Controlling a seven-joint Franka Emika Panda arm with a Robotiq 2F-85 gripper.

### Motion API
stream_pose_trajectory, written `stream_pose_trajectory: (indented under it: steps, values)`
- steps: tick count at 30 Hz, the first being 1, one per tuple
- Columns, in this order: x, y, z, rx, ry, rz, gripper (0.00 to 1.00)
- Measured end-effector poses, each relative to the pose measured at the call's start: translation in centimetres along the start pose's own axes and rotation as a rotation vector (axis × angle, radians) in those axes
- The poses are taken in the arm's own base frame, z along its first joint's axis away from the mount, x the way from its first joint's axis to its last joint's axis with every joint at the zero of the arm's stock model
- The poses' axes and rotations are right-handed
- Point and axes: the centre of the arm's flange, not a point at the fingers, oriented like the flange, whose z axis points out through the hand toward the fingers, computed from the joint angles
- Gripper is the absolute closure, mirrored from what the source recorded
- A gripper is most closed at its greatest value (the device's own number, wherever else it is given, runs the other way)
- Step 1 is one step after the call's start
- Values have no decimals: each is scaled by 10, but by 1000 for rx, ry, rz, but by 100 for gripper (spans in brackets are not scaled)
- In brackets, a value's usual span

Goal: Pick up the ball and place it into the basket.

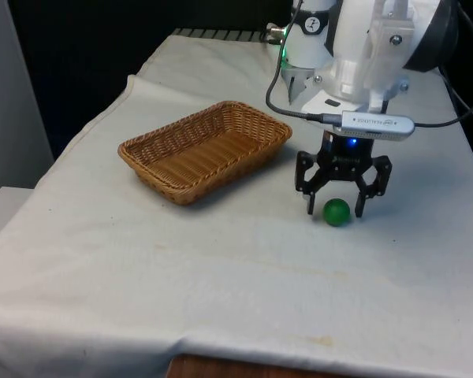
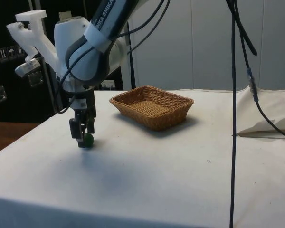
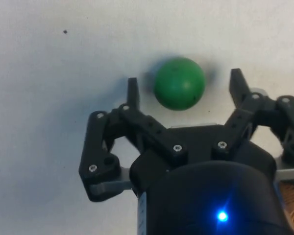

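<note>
A woven wicker basket (image 1: 205, 150) sits on the white-clothed surface (image 1: 221, 276), a shallow rectangle whose long axis runs diagonally, from near the front view's left toward the far right; in the side view the basket (image 2: 152, 107) stands well apart from the arm's working end, with bare cloth between them. A dark cable (image 2: 233, 114) hangs down across the side view in front of the surface, and a fold of loose cloth (image 2: 270, 118) lies at the far edge there. The green ball (image 1: 337, 212) rests on the cloth to the front view's right of the basket, well away from its closer corner. Being round, it has no long axis or facing. The pincer (image 1: 335, 211) points straight down over it, its fingers spread wide with one on each side of the ball; in the wrist view the ball (image 3: 179, 83) lies between the fingertips (image 3: 133, 90) with a gap to each, so nothing is gripped. In the side view the pincer (image 2: 84, 141) reaches down to the cloth, the ball (image 2: 88, 140) showing green at its tips.
</note>
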Motion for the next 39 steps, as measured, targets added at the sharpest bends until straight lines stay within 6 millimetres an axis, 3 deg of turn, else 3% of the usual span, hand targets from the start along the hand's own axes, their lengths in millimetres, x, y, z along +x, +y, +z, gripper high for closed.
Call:
stream_pose_trajectory:
  steps: [1, 5, 6, 8, 17, 39]
  values:
    - [0, 0, 0, 0, 0, 0, 48]
    - [0, 0, 0, 0, 0, 0, 85]
    - [0, 0, 0, 0, 0, 0, 85]
    - [0, 0, -1, 0, 1, 0, 100]
    - [1, 0, -2, -1, 3, -1, 100]
    - [-10, 13, -81, 22, 17, 2, 100]
